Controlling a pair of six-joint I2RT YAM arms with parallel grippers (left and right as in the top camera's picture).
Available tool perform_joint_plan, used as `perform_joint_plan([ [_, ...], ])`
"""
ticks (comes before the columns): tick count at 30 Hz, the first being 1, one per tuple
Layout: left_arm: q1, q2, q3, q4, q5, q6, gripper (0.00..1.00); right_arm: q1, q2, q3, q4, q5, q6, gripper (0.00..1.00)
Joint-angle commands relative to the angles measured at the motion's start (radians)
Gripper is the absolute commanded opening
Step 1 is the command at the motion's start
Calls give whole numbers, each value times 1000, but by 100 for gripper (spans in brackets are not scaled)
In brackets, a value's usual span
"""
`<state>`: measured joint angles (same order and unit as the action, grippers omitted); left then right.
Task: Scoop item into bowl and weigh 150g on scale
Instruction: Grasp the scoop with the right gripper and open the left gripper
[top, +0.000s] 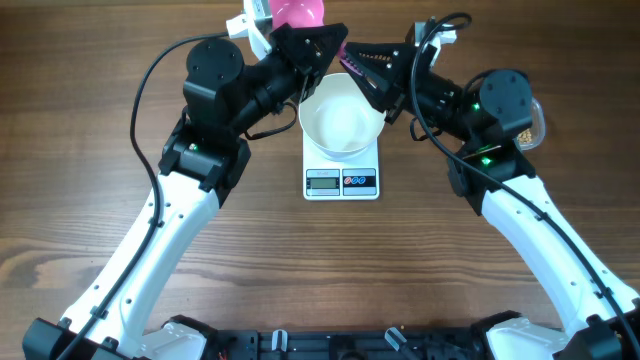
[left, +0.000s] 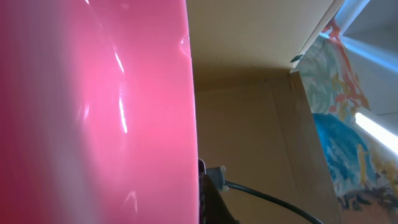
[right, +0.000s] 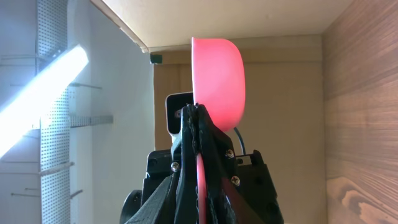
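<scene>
On the scale (top: 341, 181) sat the white bowl (top: 341, 125); the right arm (top: 500, 100) half hid the beans (top: 527, 132). The left gripper pinched the pink scoop (right: 221, 74); the right gripper, beside it, was part open.

Bowl (top: 340, 125) on the scale (top: 342, 182), just in front of the left pincer (top: 322, 44) and right pincer (top: 352, 56), between their arms. Scoop (top: 298, 12) behind both pincers' tips, handle between the right pincer's fingers. Tub (top: 538, 115) well right of the right pincer, past its arm.
</scene>
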<state>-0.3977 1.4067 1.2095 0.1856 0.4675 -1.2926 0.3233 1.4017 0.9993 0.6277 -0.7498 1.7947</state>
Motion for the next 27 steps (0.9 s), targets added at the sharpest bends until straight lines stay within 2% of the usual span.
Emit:
perform_joint_plan([
  [1, -6, 2, 8, 3, -16, -29, 4, 5, -6, 11, 3, 21, 16, 23],
  [16, -31, 2, 8, 3, -28, -32, 4, 5, -6, 11, 3, 21, 24, 19],
  [27, -31, 2, 8, 4, -42, -32, 4, 5, -6, 11, 2, 20, 38, 11],
])
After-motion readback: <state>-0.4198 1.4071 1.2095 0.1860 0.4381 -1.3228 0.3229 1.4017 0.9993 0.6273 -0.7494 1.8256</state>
